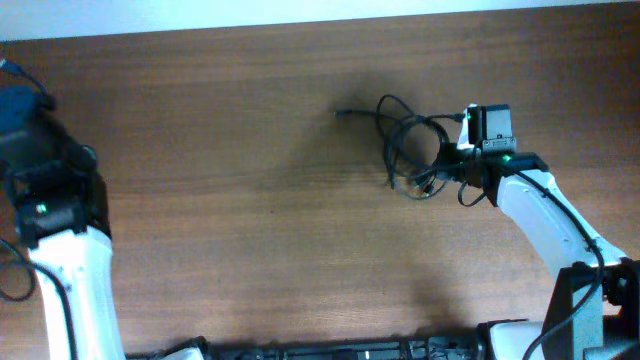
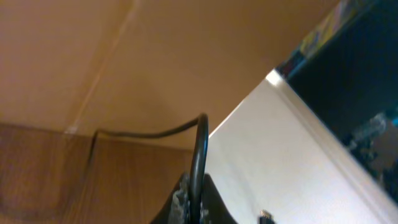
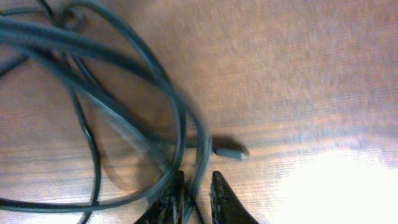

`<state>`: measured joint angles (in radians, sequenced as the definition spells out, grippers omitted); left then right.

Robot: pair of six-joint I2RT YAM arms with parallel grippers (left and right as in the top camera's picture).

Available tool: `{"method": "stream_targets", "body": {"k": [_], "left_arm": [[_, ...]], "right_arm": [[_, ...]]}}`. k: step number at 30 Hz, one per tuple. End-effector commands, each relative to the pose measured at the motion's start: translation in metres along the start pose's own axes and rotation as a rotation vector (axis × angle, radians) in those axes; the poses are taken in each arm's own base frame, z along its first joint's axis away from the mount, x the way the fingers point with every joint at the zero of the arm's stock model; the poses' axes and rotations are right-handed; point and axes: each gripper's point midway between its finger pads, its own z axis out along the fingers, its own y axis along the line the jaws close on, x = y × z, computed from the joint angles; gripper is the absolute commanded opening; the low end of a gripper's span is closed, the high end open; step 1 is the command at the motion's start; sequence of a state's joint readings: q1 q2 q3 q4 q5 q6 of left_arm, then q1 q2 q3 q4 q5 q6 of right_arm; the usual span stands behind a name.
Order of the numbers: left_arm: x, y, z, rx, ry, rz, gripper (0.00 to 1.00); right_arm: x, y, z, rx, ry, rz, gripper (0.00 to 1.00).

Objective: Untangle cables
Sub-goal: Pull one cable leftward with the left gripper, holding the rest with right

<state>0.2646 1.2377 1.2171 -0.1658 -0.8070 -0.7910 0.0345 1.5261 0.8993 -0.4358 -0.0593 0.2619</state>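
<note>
The cables [image 1: 410, 150] lie as a loose tangle of thin black loops on the wooden table, right of the middle, with one plug end [image 1: 340, 112] trailing to the left. My right gripper [image 1: 447, 162] is at the tangle's right edge. In the right wrist view its two dark fingertips [image 3: 194, 196] are closed on one cable strand [image 3: 200, 163] that runs between them. More loops [image 3: 93, 93] spread to the left, and a small plug [image 3: 231, 151] lies just past the tips. My left gripper [image 1: 22, 110] is far from the tangle at the table's left edge; its fingers [image 2: 193, 208] are shut on a thin black cable.
A black cable rises from between the left fingers; beyond it are a tan wall and a white panel [image 2: 280, 155]. The wooden tabletop [image 1: 220, 200] stretches between the two arms. The right arm's white link [image 1: 545, 225] runs to the lower right.
</note>
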Motion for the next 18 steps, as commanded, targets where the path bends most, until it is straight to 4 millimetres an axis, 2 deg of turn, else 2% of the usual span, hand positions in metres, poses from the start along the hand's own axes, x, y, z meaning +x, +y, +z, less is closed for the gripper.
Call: {"method": "stream_targets", "body": {"k": [1, 3, 4, 5, 6, 8, 9, 10, 11, 12, 13, 14, 15, 16, 17, 18], "left_arm": [[0.029, -0.035, 0.049, 0.203, 0.087, 0.055, 0.02], [0.026, -0.063, 0.069, 0.308, -0.03, 0.037, 0.02], [0.037, -0.09, 0.073, 0.454, -0.039, 0.008, 0.06], [0.04, -0.101, 0.075, 0.513, -0.055, -0.014, 0.05], [0.047, -0.104, 0.086, 0.512, -0.065, -0.018, 0.03], [0.072, -0.094, 0.108, 0.452, -0.036, 0.108, 0.0], [0.101, -0.059, 0.13, 0.286, 0.0, 0.206, 0.0], [0.119, -0.017, 0.148, 0.102, 0.001, 0.268, 0.0], [0.131, 0.005, 0.158, 0.026, 0.015, 0.306, 0.0], [0.16, 0.044, 0.175, -0.064, 0.097, 0.386, 0.0], [0.183, 0.061, 0.18, -0.076, 0.181, 0.422, 0.0], [0.223, 0.062, 0.177, 0.019, 0.352, 0.442, 0.44], [0.262, 0.039, 0.157, 0.208, 0.55, 0.415, 0.99], [0.273, 0.025, 0.146, 0.294, 0.614, 0.396, 0.99], [0.289, -0.002, 0.121, 0.405, 0.715, 0.366, 0.99], [0.292, -0.01, 0.11, 0.386, 0.77, 0.36, 0.99]], "right_arm": [[0.011, 0.014, -0.001, -0.075, 0.054, 0.005, 0.25], [0.015, 0.025, -0.002, -0.14, 0.075, 0.006, 0.34], [0.016, 0.028, -0.003, -0.161, 0.081, 0.007, 0.39], [0.017, 0.03, -0.003, -0.165, 0.084, 0.008, 0.44], [0.02, 0.034, -0.003, -0.17, 0.091, -0.005, 0.45], [0.024, 0.044, -0.003, -0.181, 0.099, -0.032, 0.51], [0.03, 0.056, -0.004, -0.197, 0.108, -0.066, 0.52], [0.034, 0.065, -0.004, -0.204, 0.114, -0.093, 0.52], [0.037, 0.072, -0.004, -0.21, 0.117, -0.113, 0.52], [0.042, 0.081, -0.005, -0.222, 0.122, -0.139, 0.53], [0.043, 0.083, -0.005, -0.225, 0.125, -0.145, 0.53], [0.043, 0.083, -0.005, -0.226, 0.125, -0.146, 0.66], [0.042, 0.086, -0.006, -0.241, 0.122, -0.146, 0.97], [0.041, 0.09, -0.007, -0.264, 0.117, -0.147, 0.99], [0.034, 0.105, -0.01, -0.344, 0.091, -0.152, 0.99], [0.026, 0.114, -0.014, -0.382, 0.071, -0.123, 0.99]]}}
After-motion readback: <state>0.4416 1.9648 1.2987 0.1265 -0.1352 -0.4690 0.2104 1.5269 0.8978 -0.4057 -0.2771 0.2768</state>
